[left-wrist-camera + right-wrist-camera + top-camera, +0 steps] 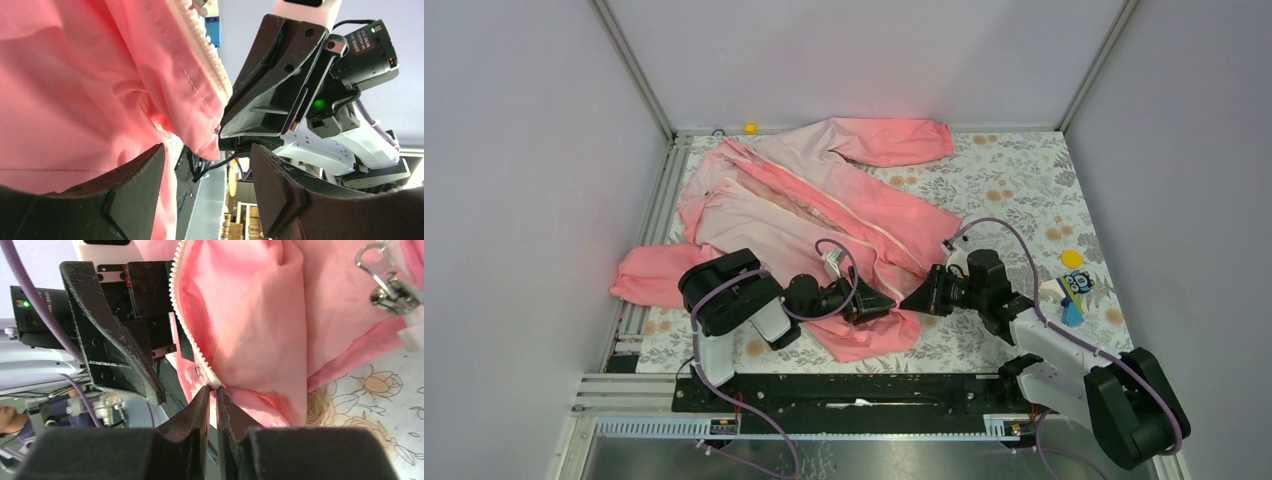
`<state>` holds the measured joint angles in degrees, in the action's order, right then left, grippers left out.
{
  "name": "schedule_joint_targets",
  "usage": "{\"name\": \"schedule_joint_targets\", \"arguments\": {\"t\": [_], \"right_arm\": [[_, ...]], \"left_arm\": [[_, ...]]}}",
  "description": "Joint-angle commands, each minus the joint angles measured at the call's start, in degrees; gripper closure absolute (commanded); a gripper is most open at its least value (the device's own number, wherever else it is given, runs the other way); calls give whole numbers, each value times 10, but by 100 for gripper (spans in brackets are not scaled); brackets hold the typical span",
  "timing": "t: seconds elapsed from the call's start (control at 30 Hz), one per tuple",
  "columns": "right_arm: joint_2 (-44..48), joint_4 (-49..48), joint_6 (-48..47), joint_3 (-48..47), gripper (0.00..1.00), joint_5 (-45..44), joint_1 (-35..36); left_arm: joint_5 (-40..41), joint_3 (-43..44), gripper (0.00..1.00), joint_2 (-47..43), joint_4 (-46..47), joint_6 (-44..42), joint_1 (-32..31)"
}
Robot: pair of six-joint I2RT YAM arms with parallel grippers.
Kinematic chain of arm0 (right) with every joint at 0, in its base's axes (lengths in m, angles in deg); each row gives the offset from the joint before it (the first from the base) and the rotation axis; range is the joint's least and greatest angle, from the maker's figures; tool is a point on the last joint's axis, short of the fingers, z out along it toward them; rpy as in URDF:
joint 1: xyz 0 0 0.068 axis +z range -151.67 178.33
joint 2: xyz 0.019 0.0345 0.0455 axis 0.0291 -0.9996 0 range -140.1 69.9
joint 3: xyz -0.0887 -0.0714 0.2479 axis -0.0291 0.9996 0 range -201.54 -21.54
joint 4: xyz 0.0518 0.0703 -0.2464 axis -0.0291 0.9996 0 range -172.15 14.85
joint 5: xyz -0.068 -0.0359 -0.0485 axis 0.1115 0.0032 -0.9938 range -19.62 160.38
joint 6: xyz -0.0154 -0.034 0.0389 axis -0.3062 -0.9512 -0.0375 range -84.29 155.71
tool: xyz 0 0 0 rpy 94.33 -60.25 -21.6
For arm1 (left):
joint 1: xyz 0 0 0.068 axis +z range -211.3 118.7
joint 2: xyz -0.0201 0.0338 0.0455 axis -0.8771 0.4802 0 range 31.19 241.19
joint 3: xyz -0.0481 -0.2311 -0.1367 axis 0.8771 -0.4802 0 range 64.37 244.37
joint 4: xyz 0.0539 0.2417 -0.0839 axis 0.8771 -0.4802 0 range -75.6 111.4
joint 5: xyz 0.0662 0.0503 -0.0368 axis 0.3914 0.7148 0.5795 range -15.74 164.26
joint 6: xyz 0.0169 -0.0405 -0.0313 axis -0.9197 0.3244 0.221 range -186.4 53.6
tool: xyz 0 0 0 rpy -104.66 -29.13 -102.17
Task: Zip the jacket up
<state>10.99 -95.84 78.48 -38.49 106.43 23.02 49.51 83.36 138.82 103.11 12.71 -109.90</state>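
Jacket [824,200] sprawls over the left and middle of the table [1014,180], from the far-left corner down to the near edge. One sleeve [904,142] runs along the far edge, the other [649,275] lies at the left edge. Left gripper [882,303] and right gripper [914,298] meet tip to tip at the hem. A disc [1072,258] and, nearer, a toy [1076,288] sit by the right edge.
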Motion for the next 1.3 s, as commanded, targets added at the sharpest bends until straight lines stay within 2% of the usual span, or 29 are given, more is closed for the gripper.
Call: {"name": "schedule_joint_targets", "arguments": {"t": [0.0, 0.33, 0.53, 0.6, 0.73, 0.77, 0.8, 0.97, 1.1, 1.27], "right_arm": [[-16, -102, 28, 15, 88, 44, -1], [-7, -141, 55, 45, 97, 34, -2], [-11, -124, 51, 38, 98, 37, -2], [2, -86, 37, 26, 91, 22, -2], [25, 99, -32, -44, 46, -88, -4], [26, 141, -36, -63, 38, -119, -9], [25, 170, -36, -80, 34, -132, -23], [-7, 186, -10, -101, 33, -74, -149], [-63, 185, 60, -93, 33, -61, -234], [-115, 168, 160, -74, 34, -61, -243]], "left_arm": [[59, 11, 36, 26, 91, 62, -24], [134, 7, 52, 32, 97, 81, -38], [146, 12, 74, 42, 98, 74, -39], [142, 11, 83, 47, 99, 70, -40], [138, -4, 99, 39, 96, 37, -40], [141, -13, 100, 35, 95, 26, -40], [143, -21, 100, 30, 93, 16, -40], [123, -23, 100, 6, 44, -35, -40], [116, -7, 100, -21, -16, -63, -45], [110, 6, 100, -37, -59, -82, -47]]}}
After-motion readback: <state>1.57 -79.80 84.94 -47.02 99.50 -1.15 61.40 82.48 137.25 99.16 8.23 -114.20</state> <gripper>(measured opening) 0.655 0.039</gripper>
